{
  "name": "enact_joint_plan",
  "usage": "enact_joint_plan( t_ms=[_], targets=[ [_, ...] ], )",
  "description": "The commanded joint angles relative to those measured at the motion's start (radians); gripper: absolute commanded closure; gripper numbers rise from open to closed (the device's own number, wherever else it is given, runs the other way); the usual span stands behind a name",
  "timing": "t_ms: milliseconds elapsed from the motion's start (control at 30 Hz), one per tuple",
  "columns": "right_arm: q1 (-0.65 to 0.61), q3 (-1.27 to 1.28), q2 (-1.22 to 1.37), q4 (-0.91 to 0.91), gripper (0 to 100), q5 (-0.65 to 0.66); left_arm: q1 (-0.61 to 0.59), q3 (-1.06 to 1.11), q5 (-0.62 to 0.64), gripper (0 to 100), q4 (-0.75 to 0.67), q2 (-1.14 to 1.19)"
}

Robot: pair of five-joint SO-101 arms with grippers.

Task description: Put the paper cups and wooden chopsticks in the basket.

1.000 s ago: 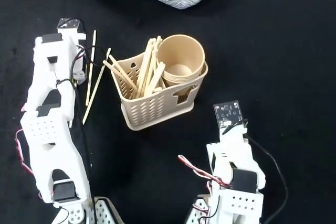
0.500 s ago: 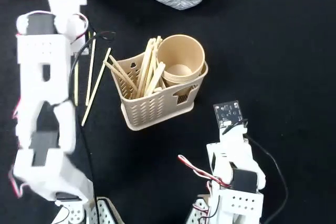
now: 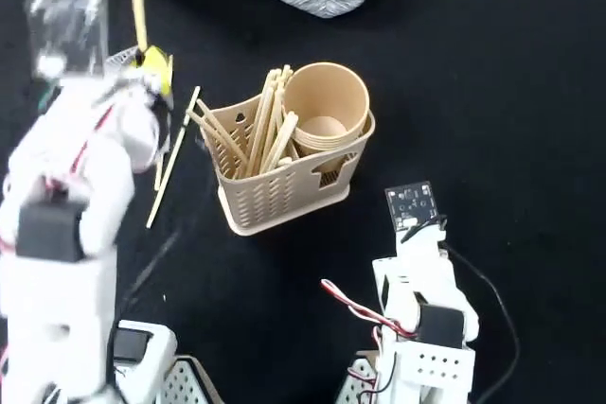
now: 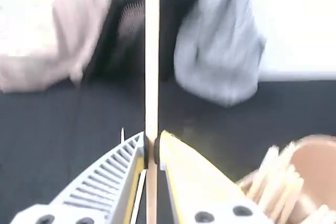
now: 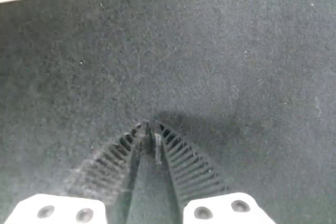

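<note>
left gripper (image 4: 152, 150) clamped on thin pale wooden chopstick (image 4: 151, 51), upper end cut off. right gripper (image 5: 150, 135) closed, empty, over black table (image 5: 236, 51). beige slotted plastic basket (image 3: 284, 191) holds stacked tan paper cups (image 3: 325, 101), count unclear, and chopstick bundle (image 3: 265, 125). 2 loose chopsticks (image 3: 175, 153) beside basket.

We log white plastic shells on left arm (image 3: 90, 163) and right arm (image 3: 407, 281). Red and white cables (image 3: 352, 307), black circuit board (image 3: 412, 203) on right. Left gripper (image 4: 151, 148): one yellow finger (image 4: 194, 182), one white, ribbed.
</note>
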Motion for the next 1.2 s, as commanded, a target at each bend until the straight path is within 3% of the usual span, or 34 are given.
enact_joint_plan(
  t_ms=[0, 200, 433, 667, 900, 1167],
  targets=[
    [-0.011, -0.004, -0.07, 0.005, 98.5, 0.006, 0.019, 0.211, 0.009, 97, -0.272, -0.221],
    [-0.011, -0.004, -0.07, 0.005, 98.5, 0.006, 0.039, 0.17, 0.02, 97, -0.293, -0.292],
    [-0.011, -0.004, -0.07, 0.005, 98.5, 0.006, 0.237, 0.088, 0.083, 97, -0.293, -0.316],
    [-0.011, -0.004, -0.07, 0.005, 98.5, 0.006, 0.378, 0.186, 0.081, 97, -0.295, -0.319],
    [-0.011, -0.004, -0.07, 0.005, 98.5, 0.006, 0.378, 0.278, 0.083, 97, -0.304, -0.318],
    [-0.011, -0.004, -0.07, 0.005, 98.5, 0.006, 0.378, 0.417, 0.084, 97, -0.408, -0.321]
  ],
)
